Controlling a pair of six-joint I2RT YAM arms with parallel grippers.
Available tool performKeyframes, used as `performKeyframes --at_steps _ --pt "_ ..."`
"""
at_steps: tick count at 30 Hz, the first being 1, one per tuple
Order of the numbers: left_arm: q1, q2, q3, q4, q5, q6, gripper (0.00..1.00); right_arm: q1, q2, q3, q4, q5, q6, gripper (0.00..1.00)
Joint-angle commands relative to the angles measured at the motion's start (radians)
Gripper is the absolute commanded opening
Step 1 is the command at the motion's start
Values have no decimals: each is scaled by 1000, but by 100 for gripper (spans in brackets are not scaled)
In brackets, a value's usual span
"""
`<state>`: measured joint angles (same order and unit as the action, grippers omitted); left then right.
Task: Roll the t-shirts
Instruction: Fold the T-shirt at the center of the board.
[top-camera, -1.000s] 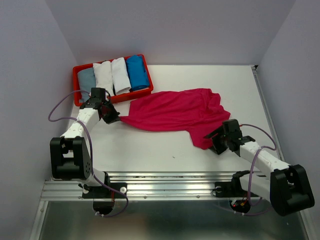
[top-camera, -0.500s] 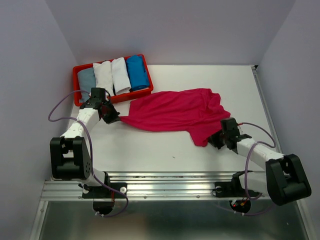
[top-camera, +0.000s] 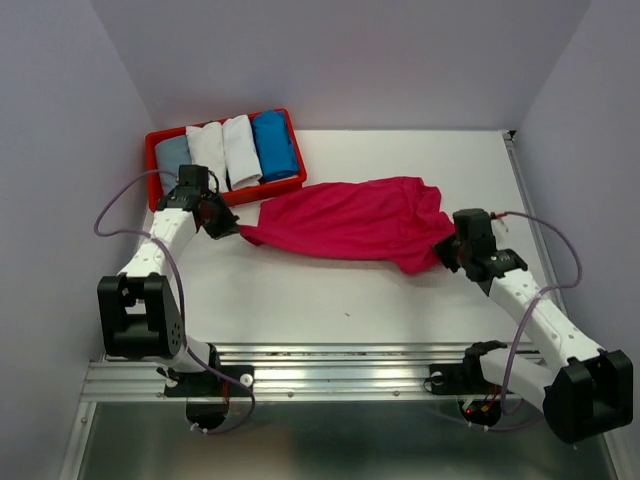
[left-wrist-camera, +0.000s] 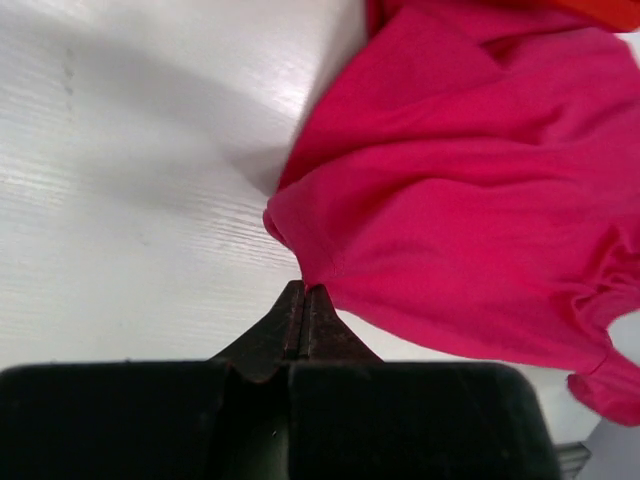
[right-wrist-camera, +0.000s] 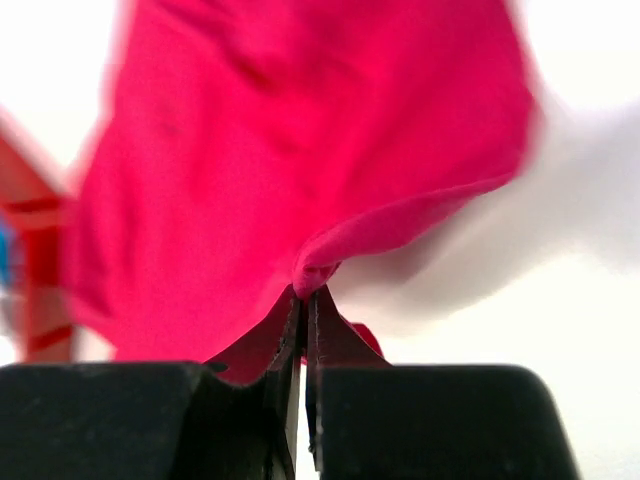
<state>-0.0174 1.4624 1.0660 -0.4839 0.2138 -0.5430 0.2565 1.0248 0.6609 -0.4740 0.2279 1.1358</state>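
Since a second ago, my right gripper (top-camera: 447, 252) has swung farther away and pinched shut on the right hem of the bright magenta-pink soft cloth t-shirt (top-camera: 350, 222). My left gripper (top-camera: 228, 228) stays clamped on the shirt's left corner. I see the shirt on the white table (top-camera: 330, 300), just right of the red plastic tray (top-camera: 150, 160), its long axis running left to right between both grips.
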Motion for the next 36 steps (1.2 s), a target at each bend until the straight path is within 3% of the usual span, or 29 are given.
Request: performKeyframes --at_steps 1,7,12,24,36 --pt "7 -22 229 -48 73 67 0 6 -3 239 -46 160 -163 1" --pt "7 -34 469 -127 113 107 0 6 44 575 -72 312 -330 1" --pt "7 -120 526 -24 196 72 0 6 58 770 -66 467 -478 1" --pt "7 -329 607 114 240 28 0 6 -22 1146 43 373 -728 1" --pt "7 -465 805 50 240 -20 0 6 -132 1388 17 337 -800 1"
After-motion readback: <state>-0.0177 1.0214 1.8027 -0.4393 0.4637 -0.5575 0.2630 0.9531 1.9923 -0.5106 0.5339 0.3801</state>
